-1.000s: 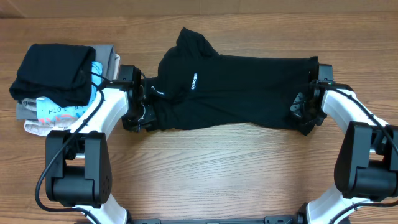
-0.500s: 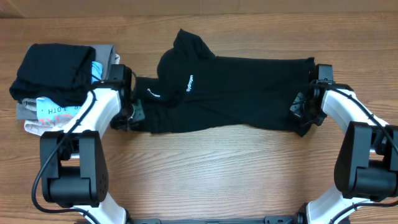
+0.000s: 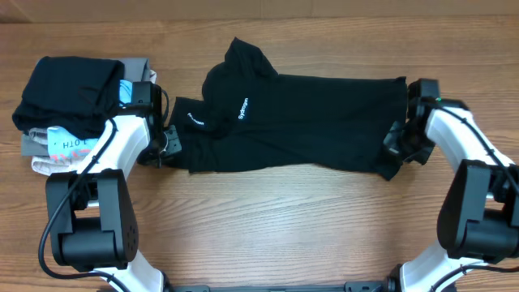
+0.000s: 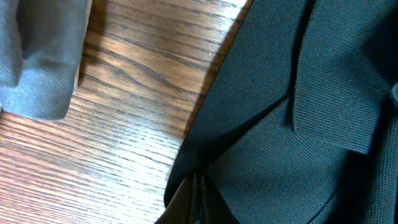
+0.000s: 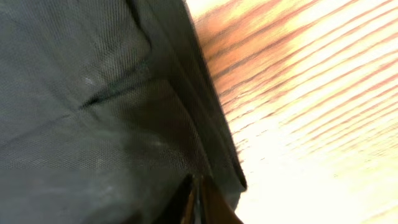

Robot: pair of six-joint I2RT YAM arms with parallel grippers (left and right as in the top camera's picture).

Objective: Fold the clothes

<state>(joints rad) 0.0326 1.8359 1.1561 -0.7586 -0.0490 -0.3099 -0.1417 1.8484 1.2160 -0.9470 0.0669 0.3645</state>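
We see the black T-shirt (image 3: 300, 130) stretched flat across the table (image 3: 284, 235), between the two arms. The left end effector (image 3: 167, 145) is pinched tight on the shirt's left edge. From above its fingers are lost against the dark cloth, and the wrist view shows only their tips. The right end effector (image 3: 395, 152) is starting to open and moving over the right edge, and its wrist view is blurred. A pile of folded garments (image 3: 69, 105) sits at far left, its lower layers mostly hidden.

T-shirt (image 3: 308, 122): spread across table (image 3: 284, 235) centre | garment stack (image 3: 65, 97): left of it
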